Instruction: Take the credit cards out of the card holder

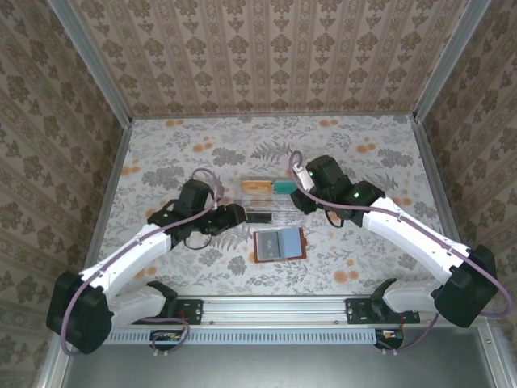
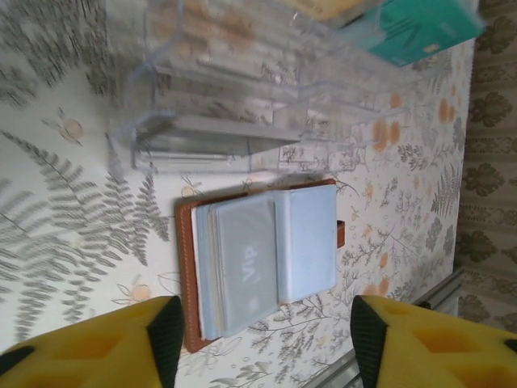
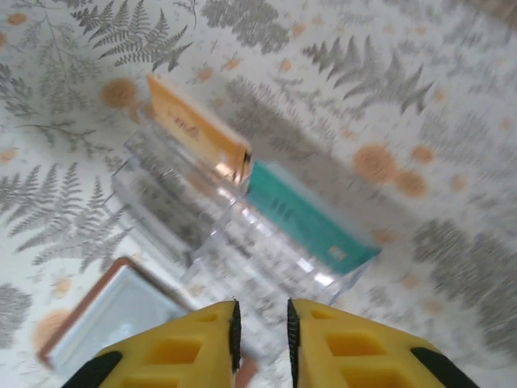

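The left tool (image 2: 265, 331) stands wide open, its yellow fingers (image 2: 97, 347) spread at the bottom of the left wrist view, with nothing between them. Just beyond it lies the card holder (image 2: 258, 263), opened flat with its brown rim framing grey-blue pockets, and a pale card marked VIP shows in the top sleeve. That lettering is small and faint from above. The right tool (image 3: 261, 331) has its fingers drawn almost together, leaving a narrow slit with nothing gripped, and it hangs over the near edge of a clear plastic tray (image 3: 186, 218). The right wrist view shows an orange card (image 3: 198, 125) and a teal card (image 3: 307, 214) standing tilted in the tray's far compartments, side by side. The overhead view places both tools at the tray, the left at its left end and the right at its right end. The card holder sits just in front of the tray, between the arms. The surface (image 1: 161, 153) wears a pale cloth printed with grey ferns and orange blooms. Walls (image 1: 266, 48) papered in a brown damask stripe enclose it, with metal posts at the corners and a rail (image 1: 275, 305) along the near edge
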`<state>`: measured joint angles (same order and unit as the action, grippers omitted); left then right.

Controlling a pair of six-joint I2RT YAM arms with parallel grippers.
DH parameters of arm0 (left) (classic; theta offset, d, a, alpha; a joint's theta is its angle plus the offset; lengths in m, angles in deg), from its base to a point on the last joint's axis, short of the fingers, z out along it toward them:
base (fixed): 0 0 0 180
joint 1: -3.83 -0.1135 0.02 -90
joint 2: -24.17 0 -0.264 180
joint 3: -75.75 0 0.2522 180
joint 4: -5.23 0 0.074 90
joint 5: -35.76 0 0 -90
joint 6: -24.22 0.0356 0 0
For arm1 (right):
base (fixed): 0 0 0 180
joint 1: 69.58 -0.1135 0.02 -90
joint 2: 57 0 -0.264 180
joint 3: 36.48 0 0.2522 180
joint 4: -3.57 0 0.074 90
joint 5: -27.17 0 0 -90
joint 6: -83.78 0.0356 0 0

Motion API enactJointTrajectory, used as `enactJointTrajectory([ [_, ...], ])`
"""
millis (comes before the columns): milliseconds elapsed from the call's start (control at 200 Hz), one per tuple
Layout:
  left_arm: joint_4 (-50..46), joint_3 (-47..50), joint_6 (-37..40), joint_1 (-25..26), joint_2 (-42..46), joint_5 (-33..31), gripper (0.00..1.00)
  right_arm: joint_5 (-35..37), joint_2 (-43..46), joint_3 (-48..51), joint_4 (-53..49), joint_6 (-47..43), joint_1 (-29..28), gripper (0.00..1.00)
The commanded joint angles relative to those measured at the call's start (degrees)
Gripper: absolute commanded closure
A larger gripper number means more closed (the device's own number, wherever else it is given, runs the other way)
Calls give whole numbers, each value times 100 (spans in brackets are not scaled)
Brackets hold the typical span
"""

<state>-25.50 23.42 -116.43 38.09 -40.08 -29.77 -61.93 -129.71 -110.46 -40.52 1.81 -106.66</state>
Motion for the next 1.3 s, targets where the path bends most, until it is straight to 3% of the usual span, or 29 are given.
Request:
enactJointTrajectory([
  [0, 566, 10, -413, 345, -367, -251, 52, -373, 125, 442, -74, 1372, -104, 78],
  [70, 701, -38, -492, 534, -650, -310, 62, -525, 56, 669, 59, 1617, -156, 85],
  [190, 994, -63, -658, 747, -1063, -325, 66, -650, -204, 937, 112, 1874, -265, 83],
  [725, 1486, 257, -1008, 1332, -1845, -654, 67, -829, -1116, 1709, 705, 2067, -483, 80],
  [1295, 1530, 282, -809, 1359, -2109, -456, 67, -618, -1351, 1901, 932, 2503, -862, 78],
])
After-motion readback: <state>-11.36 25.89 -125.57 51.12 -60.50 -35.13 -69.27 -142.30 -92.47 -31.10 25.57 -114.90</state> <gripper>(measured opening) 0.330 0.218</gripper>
